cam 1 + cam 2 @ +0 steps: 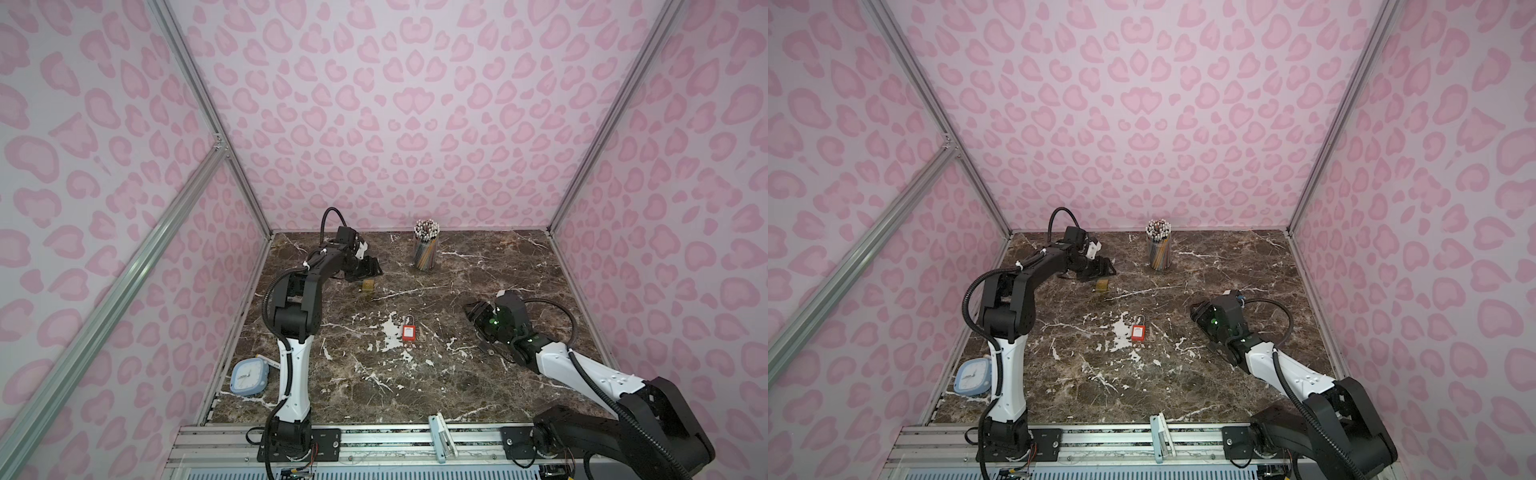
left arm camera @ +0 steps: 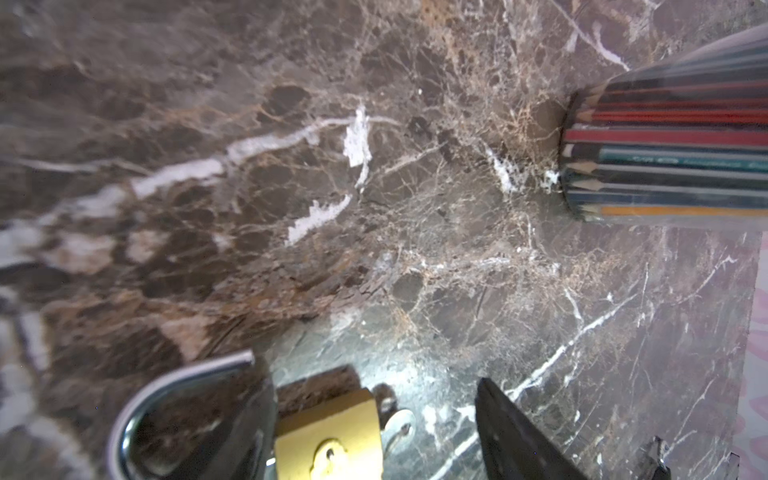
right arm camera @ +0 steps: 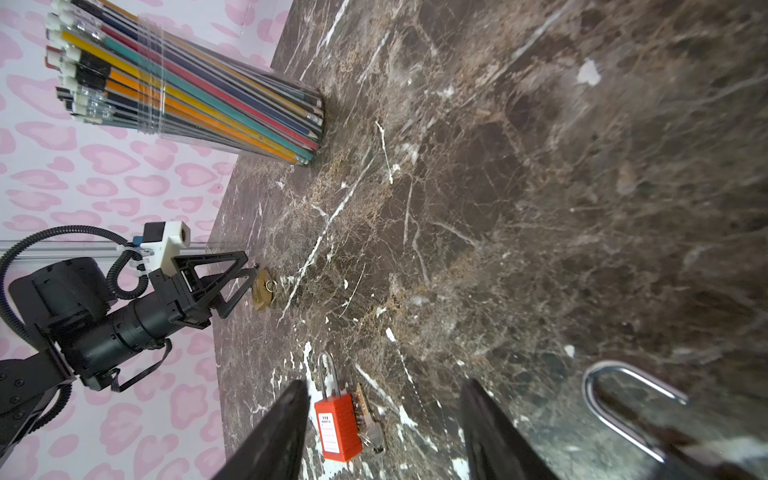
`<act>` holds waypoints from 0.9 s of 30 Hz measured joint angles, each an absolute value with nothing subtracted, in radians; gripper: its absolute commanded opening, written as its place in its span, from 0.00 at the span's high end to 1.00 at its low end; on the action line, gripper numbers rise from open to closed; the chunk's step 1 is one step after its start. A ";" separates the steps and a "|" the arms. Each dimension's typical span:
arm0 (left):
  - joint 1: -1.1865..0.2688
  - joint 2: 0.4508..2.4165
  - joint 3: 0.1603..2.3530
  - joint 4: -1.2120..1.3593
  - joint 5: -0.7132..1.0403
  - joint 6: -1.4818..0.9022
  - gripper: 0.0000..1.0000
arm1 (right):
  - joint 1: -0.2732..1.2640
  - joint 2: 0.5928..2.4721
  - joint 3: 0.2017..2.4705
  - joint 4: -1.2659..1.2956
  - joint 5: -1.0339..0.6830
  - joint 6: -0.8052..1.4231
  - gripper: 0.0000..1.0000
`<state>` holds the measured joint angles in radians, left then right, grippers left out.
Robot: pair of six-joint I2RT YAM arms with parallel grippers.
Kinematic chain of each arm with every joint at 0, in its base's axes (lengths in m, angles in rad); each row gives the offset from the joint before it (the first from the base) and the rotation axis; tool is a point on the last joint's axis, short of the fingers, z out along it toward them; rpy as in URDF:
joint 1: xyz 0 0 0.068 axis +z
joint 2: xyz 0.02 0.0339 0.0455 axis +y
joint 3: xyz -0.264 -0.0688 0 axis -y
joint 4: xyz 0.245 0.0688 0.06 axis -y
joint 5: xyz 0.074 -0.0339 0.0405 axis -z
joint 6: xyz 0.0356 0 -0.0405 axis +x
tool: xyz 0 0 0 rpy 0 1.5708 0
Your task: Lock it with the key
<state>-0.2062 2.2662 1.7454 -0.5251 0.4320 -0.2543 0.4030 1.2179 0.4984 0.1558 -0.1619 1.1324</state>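
The brass padlock point(image 2: 328, 440) lies at the far left of the marble table point(image 1: 478, 270). The left wrist view cuts off its body. One end of its steel shackle point(image 2: 166, 399) shows free of the body, and a small silvery tab beside it is too blurred to name. The left gripper point(image 1: 371, 268) sits low just beyond it, jaws spread wide and gripping nothing. One finger stands clear of the body's side, and the other is only a dark blur between body and shackle.

Mid-table lies the red padlock point(image 1: 409, 331), with the key point(image 3: 374, 434) touching its right side; the key's shape is hard to read. The right gripper point(image 1: 473, 309) hovers well apart to the right, jaws partly spread and empty.

Another shackle point(image 3: 623, 399) shows near the right arm, its body lost in blur. A pencil cup point(image 1: 425, 249) stands far centre. A blue clock point(image 1: 971, 376) is at near left.
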 measured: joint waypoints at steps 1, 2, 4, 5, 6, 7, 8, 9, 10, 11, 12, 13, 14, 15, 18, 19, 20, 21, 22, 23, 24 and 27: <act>-0.212 2.263 1.737 -0.517 0.435 -0.257 0.24 | 0.403 1.222 0.502 0.154 -0.165 1.119 0.41; -0.220 2.257 1.726 -0.506 0.440 -0.253 0.24 | 0.403 1.227 0.509 0.154 -0.169 1.102 0.41; -0.235 2.245 1.705 -0.495 0.448 -0.254 0.24 | 0.404 1.238 0.537 0.141 -0.178 1.055 0.41; -0.243 2.238 1.694 -0.493 0.448 -0.254 0.24 | 0.404 1.245 0.556 0.134 -0.183 1.024 0.41; -0.249 2.231 1.684 -0.493 0.448 -0.254 0.24 | 0.406 1.251 0.571 0.128 -0.184 0.999 0.41; -0.253 2.222 1.673 -0.493 0.448 -0.260 0.24 | 0.408 1.259 0.590 0.120 -0.185 0.966 0.41; -0.259 2.216 1.663 -0.492 0.450 -0.262 0.24 | 0.410 1.271 0.610 0.110 -0.188 0.930 0.41; -0.262 2.210 1.654 -0.490 0.453 -0.264 0.24 | 0.412 1.280 0.625 0.103 -0.192 0.902 0.41; -0.265 2.202 1.644 -0.489 0.457 -0.270 0.24 | 0.415 1.294 0.645 0.088 -0.198 0.866 0.42; -0.266 2.193 1.632 -0.486 0.461 -0.274 0.24 | 0.419 1.310 0.664 0.077 -0.205 0.828 0.42; -0.267 2.183 1.621 -0.483 0.463 -0.282 0.24 | 0.425 1.325 0.680 0.069 -0.208 0.796 0.42; -0.268 2.168 1.611 -0.481 0.463 -0.288 0.24 | 0.435 1.348 0.705 0.056 -0.213 0.751 0.42; -0.268 2.154 1.605 -0.480 0.464 -0.289 0.24 | 0.453 1.374 0.734 0.043 -0.213 0.704 0.42; -0.268 2.136 1.603 -0.480 0.465 -0.294 0.24 | 0.471 1.397 0.764 0.026 -0.212 0.664 0.42; -0.257 2.080 1.605 -0.470 0.468 -0.317 0.24 | 0.546 1.502 0.899 -0.052 -0.204 0.523 0.41; -0.247 2.062 1.606 -0.467 0.476 -0.324 0.25 | 0.570 1.546 0.952 -0.075 -0.197 0.476 0.41; -0.232 2.045 1.605 -0.462 0.482 -0.340 0.25 | 0.594 1.594 1.015 -0.120 -0.185 0.432 0.41; -0.214 2.030 1.598 -0.450 0.482 -0.351 0.25 | 0.613 1.641 1.077 -0.162 -0.174 0.397 0.41; -0.194 2.012 1.585 -0.440 0.482 -0.367 0.25 | 0.630 1.693 1.148 -0.204 -0.165 0.360 0.41; -0.176 1.992 1.568 -0.438 0.484 -0.375 0.25 | 0.641 1.726 1.192 -0.224 -0.162 0.334 0.41; -0.155 1.969 1.546 -0.433 0.485 -0.390 0.25 | 0.656 1.777 1.263 -0.270 -0.162 0.297 0.41; -0.107 1.903 1.476 -0.428 0.498 -0.420 0.24 | 0.683 1.890 1.409 -0.350 -0.187 0.217 0.40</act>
